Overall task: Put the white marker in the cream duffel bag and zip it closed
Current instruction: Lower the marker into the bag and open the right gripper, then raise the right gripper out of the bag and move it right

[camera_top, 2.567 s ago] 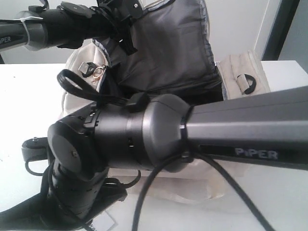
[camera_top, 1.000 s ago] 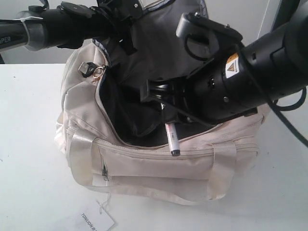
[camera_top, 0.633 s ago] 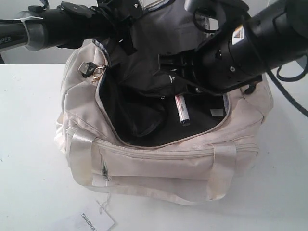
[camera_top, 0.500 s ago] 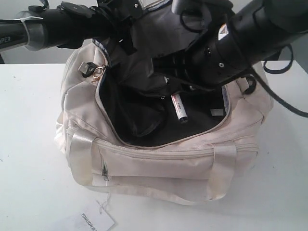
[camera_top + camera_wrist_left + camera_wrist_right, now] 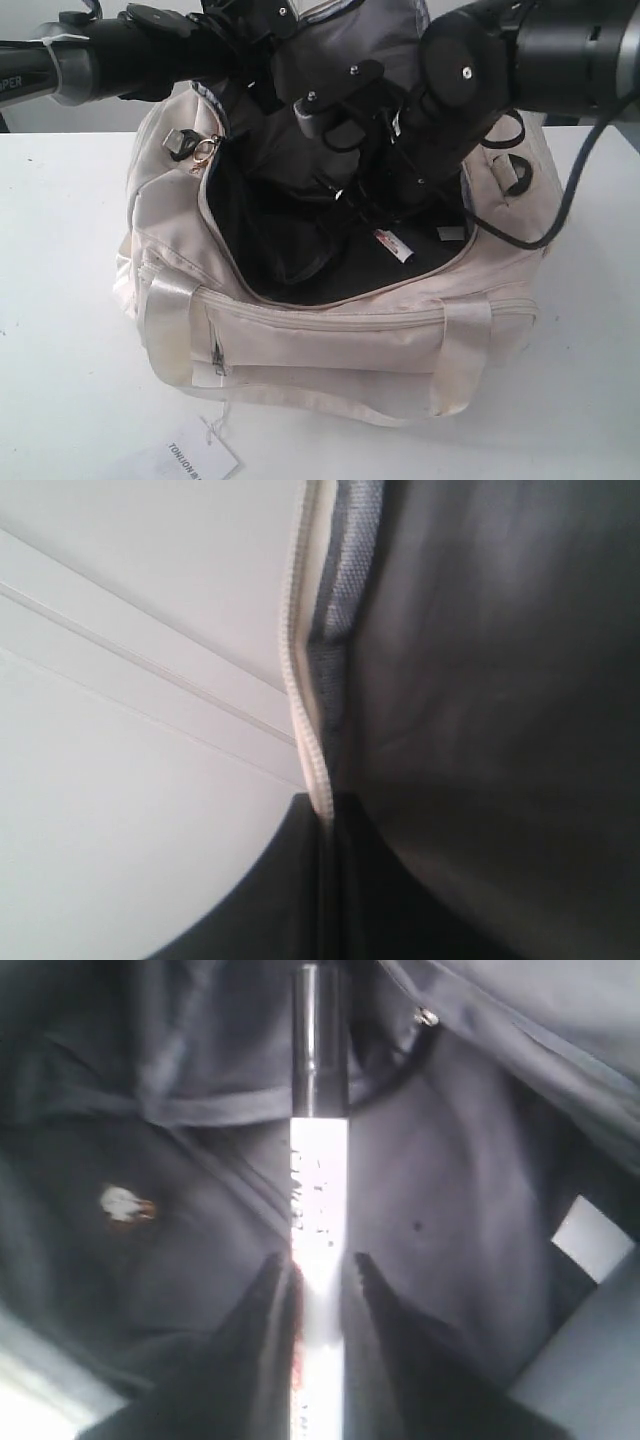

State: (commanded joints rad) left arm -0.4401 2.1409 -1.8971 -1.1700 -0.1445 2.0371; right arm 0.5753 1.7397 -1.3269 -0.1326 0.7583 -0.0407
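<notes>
The cream duffel bag [image 5: 330, 340] lies on the white table with its top zip wide open, showing dark lining. My left gripper [image 5: 262, 85] holds the far flap raised; in the left wrist view its jaws [image 5: 325, 815] are shut on the flap's zip edge [image 5: 300, 680]. My right gripper [image 5: 375, 215] reaches down into the opening, shut on the white marker [image 5: 393, 244]. In the right wrist view the marker [image 5: 320, 1180] runs between the fingers [image 5: 262, 1290], with its dark cap [image 5: 320, 1040] pointing at the lining. Most of the marker is hidden behind the gripper in the exterior view.
A gold ring pull [image 5: 204, 150] hangs at the bag's left end and a black ring [image 5: 515, 175] at the right end. A white printed paper tag [image 5: 195, 460] lies on the table in front. A small white label [image 5: 592, 1238] sits inside the lining.
My right gripper has swung over and risen to the bag's opening, carrying the marker. The left gripper still holds the flap up.
</notes>
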